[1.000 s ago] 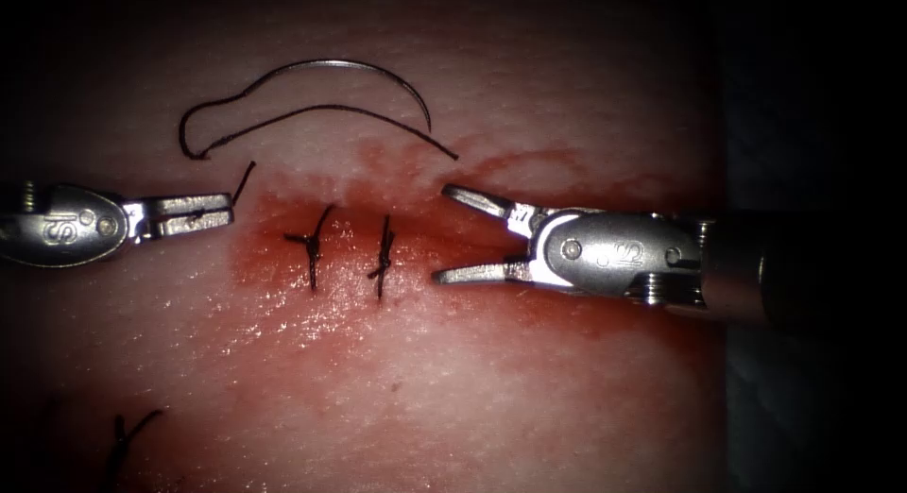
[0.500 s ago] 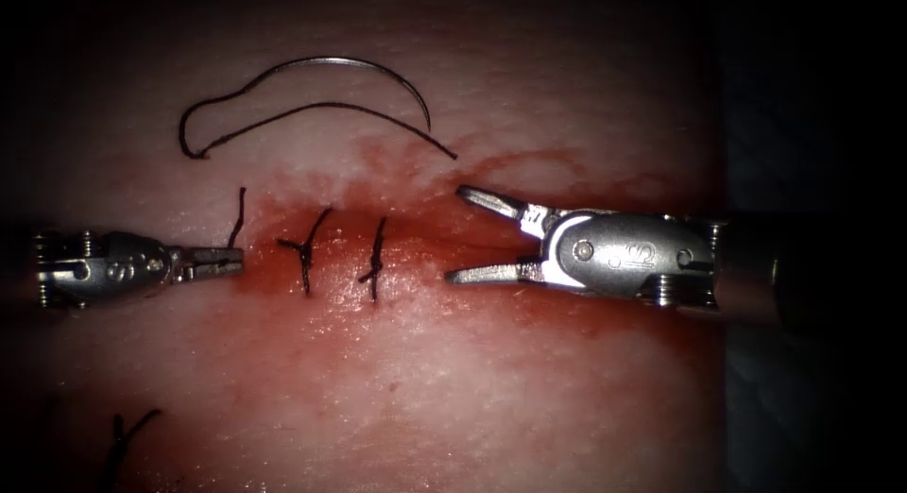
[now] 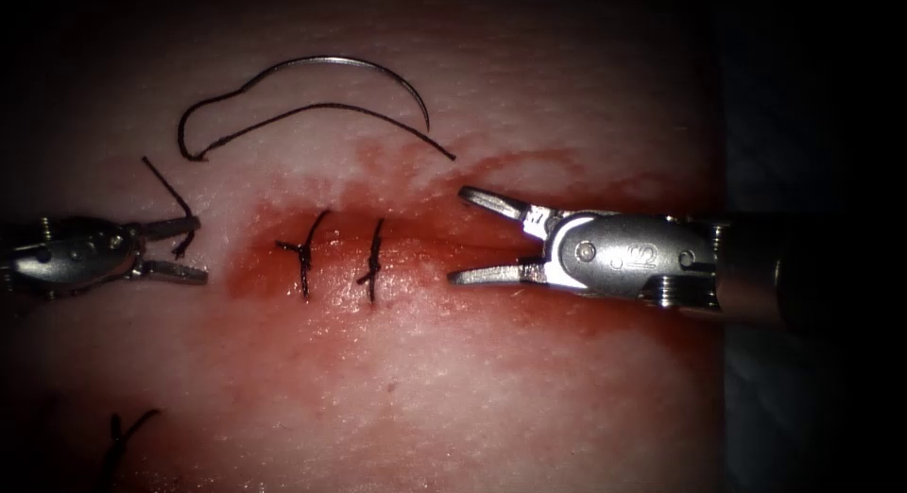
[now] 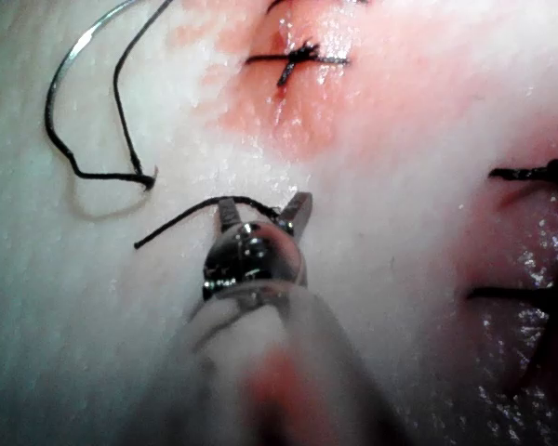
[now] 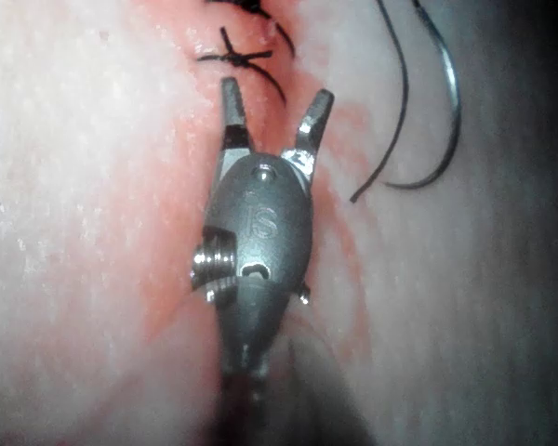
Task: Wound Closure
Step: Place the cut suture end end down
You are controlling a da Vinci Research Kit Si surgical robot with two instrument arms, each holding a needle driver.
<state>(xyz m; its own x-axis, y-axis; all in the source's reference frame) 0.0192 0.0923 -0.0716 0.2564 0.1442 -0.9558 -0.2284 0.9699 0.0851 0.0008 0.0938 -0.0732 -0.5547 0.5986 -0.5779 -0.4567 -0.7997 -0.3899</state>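
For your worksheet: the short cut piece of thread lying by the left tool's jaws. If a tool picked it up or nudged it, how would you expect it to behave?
The cut piece of thread is thin and lies in a bend across the left tool's open jaws, so it is probably floppy and very light. Resting loose on the moist tissue, it may cling rather than slide.

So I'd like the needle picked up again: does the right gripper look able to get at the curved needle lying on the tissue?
Probably yes. The thin curved steel needle lies free on the pale pork tissue, up and left of the open, empty right gripper, with nothing between them; only its dark thread lies beside it.
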